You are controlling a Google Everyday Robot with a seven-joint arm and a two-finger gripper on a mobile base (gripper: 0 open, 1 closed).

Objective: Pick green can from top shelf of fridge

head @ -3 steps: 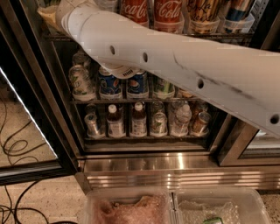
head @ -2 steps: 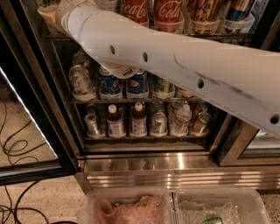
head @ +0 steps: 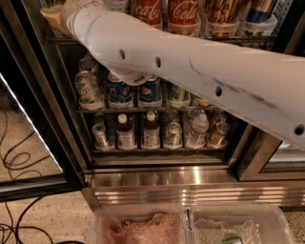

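Observation:
My white arm (head: 200, 66) crosses the camera view from the right edge up to the top left corner, where it goes into the open fridge (head: 157, 178). My gripper is out of view, past the arm's end at the top left. The top shelf (head: 238, 39) runs along the top of the picture with clear cup holders. It holds two red cola cans (head: 182, 10), a gold can (head: 222, 12) and a blue can (head: 259, 10). The green can does not show; the arm covers the left part of that shelf.
The rack below carries a pale green-and-white can (head: 88, 88), blue cola cans (head: 119, 90) and a dark green can (head: 177, 95). Small bottles (head: 151, 129) stand on the lowest rack. The open black-framed door (head: 33, 119) is at left, clear bins (head: 190, 226) below, cables (head: 14, 162) on the floor.
The arm's end has stayed in place, and the whole scene sits as before in the picture. Nothing on the racks has moved.

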